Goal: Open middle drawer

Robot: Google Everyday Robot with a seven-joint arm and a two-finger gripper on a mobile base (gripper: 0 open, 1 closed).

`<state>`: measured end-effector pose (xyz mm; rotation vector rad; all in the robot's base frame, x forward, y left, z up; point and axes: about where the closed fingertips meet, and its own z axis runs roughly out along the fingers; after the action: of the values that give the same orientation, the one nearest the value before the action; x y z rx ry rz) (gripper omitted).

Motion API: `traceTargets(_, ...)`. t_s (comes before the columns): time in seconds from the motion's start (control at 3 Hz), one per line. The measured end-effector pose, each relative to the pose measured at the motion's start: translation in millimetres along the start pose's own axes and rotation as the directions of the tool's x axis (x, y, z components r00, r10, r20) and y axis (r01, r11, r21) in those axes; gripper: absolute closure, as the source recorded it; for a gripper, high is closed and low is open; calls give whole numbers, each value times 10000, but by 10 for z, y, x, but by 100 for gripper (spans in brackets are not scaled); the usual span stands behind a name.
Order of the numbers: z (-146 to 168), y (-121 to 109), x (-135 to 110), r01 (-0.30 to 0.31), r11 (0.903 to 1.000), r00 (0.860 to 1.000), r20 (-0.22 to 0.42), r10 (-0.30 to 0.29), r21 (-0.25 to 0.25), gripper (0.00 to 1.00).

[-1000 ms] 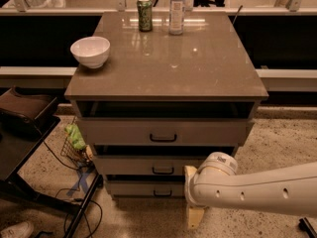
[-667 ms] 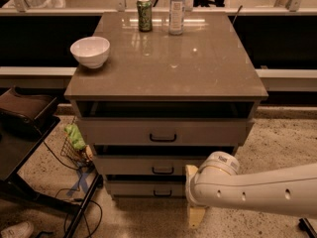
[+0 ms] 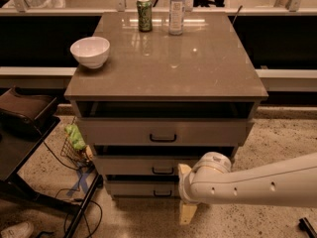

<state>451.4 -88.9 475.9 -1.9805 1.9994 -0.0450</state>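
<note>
The cabinet (image 3: 166, 58) has three pale drawer fronts stacked under a brown top. The middle drawer (image 3: 126, 165) is the low flat front with a small black handle (image 3: 162, 171), between the taller top drawer (image 3: 119, 132) and the smallest bottom drawer (image 3: 133, 188). My gripper (image 3: 186, 192) is at the end of the white arm that reaches in from the right, in front of the right part of the middle and bottom drawers. Its cream fingers (image 3: 188, 213) stand apart, one up by the middle drawer front and one down near the floor. It holds nothing and is right of the handle.
On the cabinet top stand a white bowl (image 3: 90, 51), a green can (image 3: 144, 14) and a clear bottle (image 3: 176, 9). A dark chair (image 3: 25, 114) and a wire basket with a green bag (image 3: 75, 137) are to the left, with cables (image 3: 79, 205) on the floor.
</note>
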Motion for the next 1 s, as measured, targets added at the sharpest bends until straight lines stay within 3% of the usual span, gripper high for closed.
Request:
traceTargets(0.33, 296, -67, -113, 146, 9999, 9987, 487, -143, -77, 0)
traceTargets(1.0, 721, -190, -228, 507, 9986, 9970, 594, -498, -145, 0)
